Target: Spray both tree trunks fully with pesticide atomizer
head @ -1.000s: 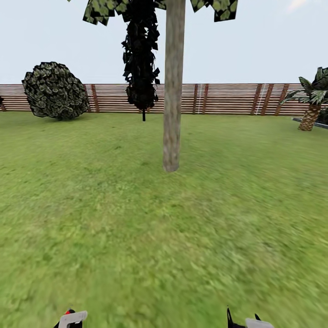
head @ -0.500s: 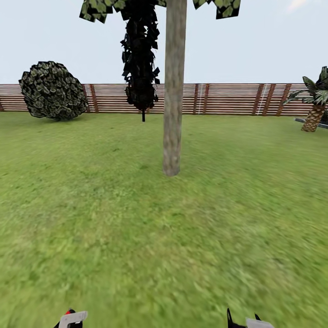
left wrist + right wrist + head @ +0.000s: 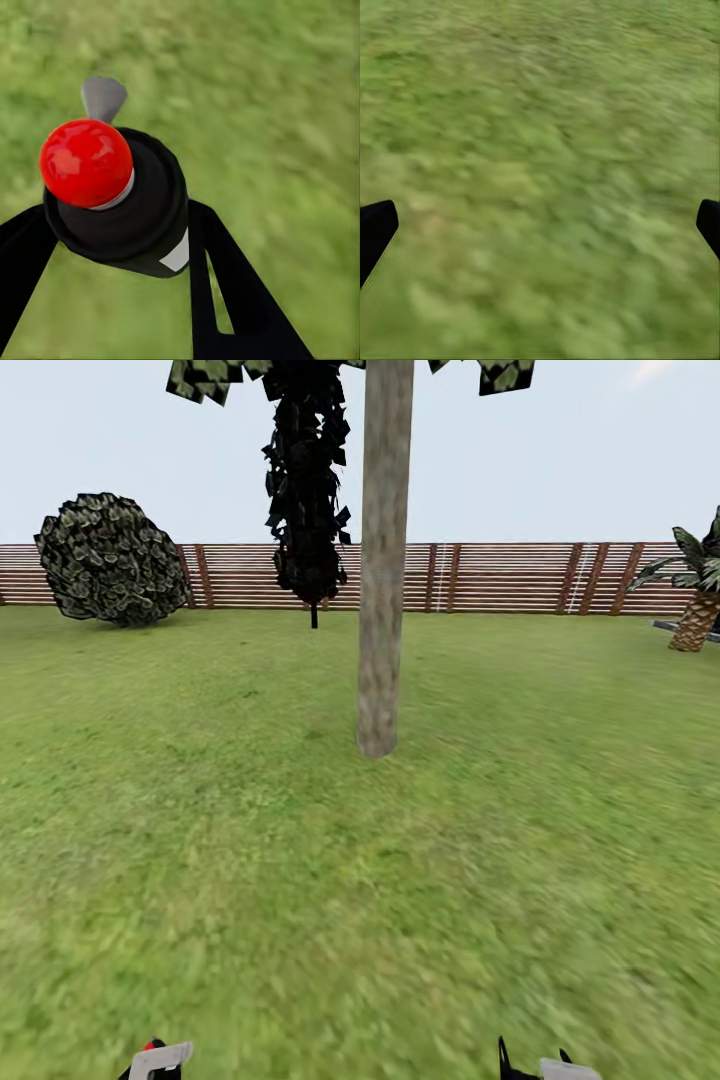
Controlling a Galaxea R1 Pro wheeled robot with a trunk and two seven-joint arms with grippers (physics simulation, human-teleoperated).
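Observation:
A tree [image 3: 383,560] with a smooth, mottled beige-brown trunk rises from the grass straight ahead, a few metres off in the head view. The pesticide atomizer [image 3: 120,202] has a dark round body, a red ball on top and a light grey nozzle. It sits between the black fingers of my left gripper [image 3: 116,217], which is shut on it. Its red tip [image 3: 158,1056] peeks in at the head view's lower edge. My right gripper [image 3: 544,225] is open over bare grass, its fingertips [image 3: 376,229] far apart.
A black thin-stemmed conifer [image 3: 308,490] stands behind the tree. A round dark bush [image 3: 110,558] is at the far left and a palm [image 3: 698,595] at the far right. A slatted wooden fence [image 3: 500,576] closes the back. Lawn [image 3: 360,900] lies between me and the trunk.
The whole head view has shifted: the trunk's base sits lower and looks slightly larger, so the camera has moved towards the tree. Both grippers hold the same place in the picture.

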